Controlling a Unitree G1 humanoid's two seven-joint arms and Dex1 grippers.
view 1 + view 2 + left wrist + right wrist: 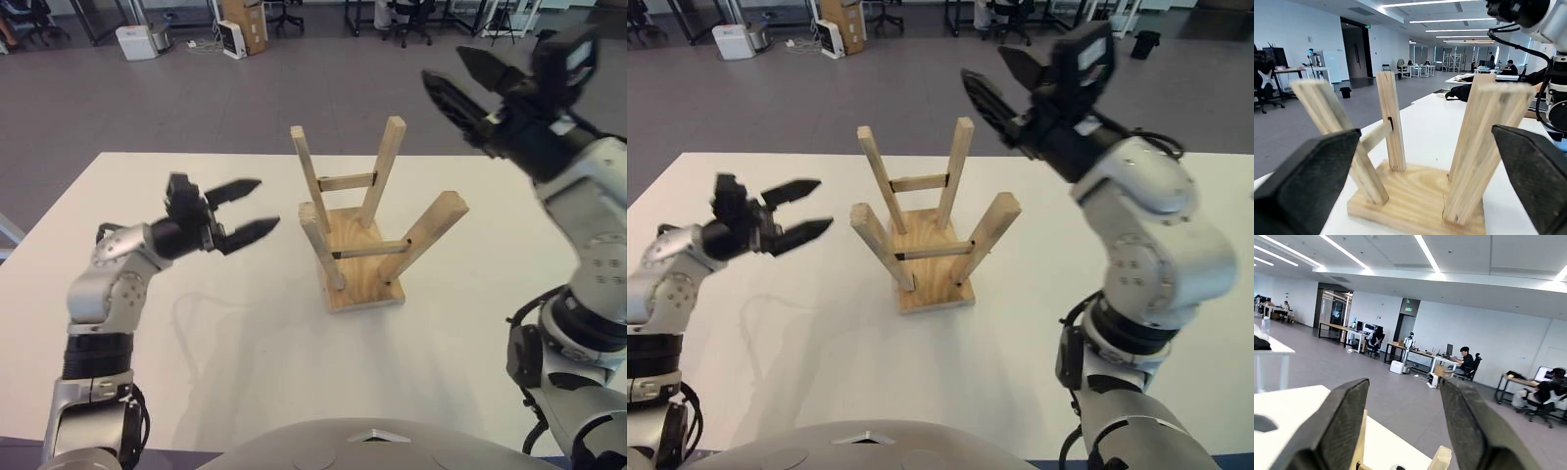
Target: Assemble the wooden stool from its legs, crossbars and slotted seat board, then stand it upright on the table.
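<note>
Head camera: the stool [358,245] looks put together to me; four legs [312,176] and both crossbars [346,182] are in, but it sits upside down on its seat board [362,294] in the middle of the table [196,352]; so flipping it onto its feet is what's left, I reckon. Left gripper [265,204] hangs just beside it, fingers spread, holding nothing; right gripper [443,67] is up high behind it, also splayed and empty.

Left wrist cam: stool sits between my wide-apart fingers [1308,181], no contact.

Right wrist cam: two leg tips [1443,458] poke up below the spread fingers; no label or writing I can read anywhere.
</note>
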